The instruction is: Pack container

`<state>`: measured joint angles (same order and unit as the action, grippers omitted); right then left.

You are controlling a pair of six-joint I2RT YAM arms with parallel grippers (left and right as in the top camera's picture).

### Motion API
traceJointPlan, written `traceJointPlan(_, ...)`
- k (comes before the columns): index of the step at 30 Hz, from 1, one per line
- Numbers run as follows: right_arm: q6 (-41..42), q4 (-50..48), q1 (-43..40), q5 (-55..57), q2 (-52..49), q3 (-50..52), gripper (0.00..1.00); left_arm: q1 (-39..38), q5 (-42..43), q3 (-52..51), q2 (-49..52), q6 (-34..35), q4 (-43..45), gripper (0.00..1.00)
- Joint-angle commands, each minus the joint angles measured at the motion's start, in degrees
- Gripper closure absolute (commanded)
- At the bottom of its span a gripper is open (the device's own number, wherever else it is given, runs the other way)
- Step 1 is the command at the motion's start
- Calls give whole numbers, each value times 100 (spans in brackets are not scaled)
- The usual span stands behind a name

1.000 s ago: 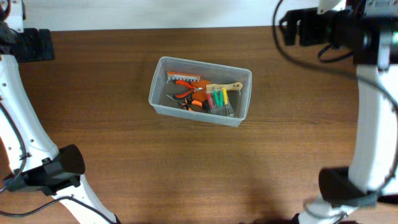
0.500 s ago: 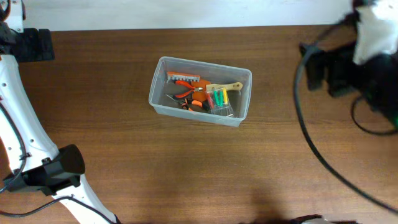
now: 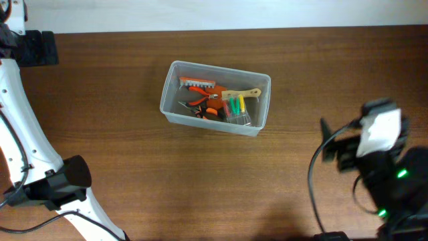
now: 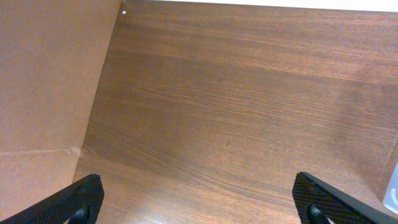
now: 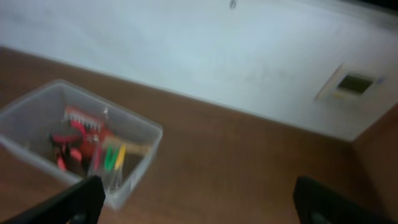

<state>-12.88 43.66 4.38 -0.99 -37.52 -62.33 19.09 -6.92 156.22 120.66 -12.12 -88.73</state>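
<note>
The clear plastic container [image 3: 215, 98] sits mid-table. In it lie orange pliers [image 3: 200, 104], an orange bit holder [image 3: 196, 83], a wooden-handled brush [image 3: 242, 94] and a small clear case of coloured bits [image 3: 235, 110]. It also shows blurred at the left of the right wrist view [image 5: 81, 140]. My right gripper [image 5: 199, 205] is open and empty, well to the right of the container. My left gripper [image 4: 200, 205] is open and empty over bare wood; the container's edge [image 4: 393, 186] shows at the far right.
A wooden side wall [image 4: 50, 87] stands at the table's left end. A pale back wall [image 5: 205, 56] runs behind the table. My right arm [image 3: 378, 167] is at the front right, my left arm [image 3: 27, 134] along the left edge.
My right arm has swung from the back right corner down to the front right of the table. The container, its contents and the left arm have not moved.
</note>
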Motion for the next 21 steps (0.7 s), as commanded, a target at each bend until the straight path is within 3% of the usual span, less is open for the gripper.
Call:
traceJointPlan(1, -37, -317, -39, 83, 828, 1250, 2, 20, 0, 15, -13, 96, -7, 1)
traceJointPlan(10, -15, -835, -81, 81, 2903, 4026, 2, 20, 0, 15, -13, 96, -7, 1)
traceJointPlan(21, -15, -835, -892, -96, 3733, 5147, 2, 20, 0, 15, -13, 96, -7, 1)
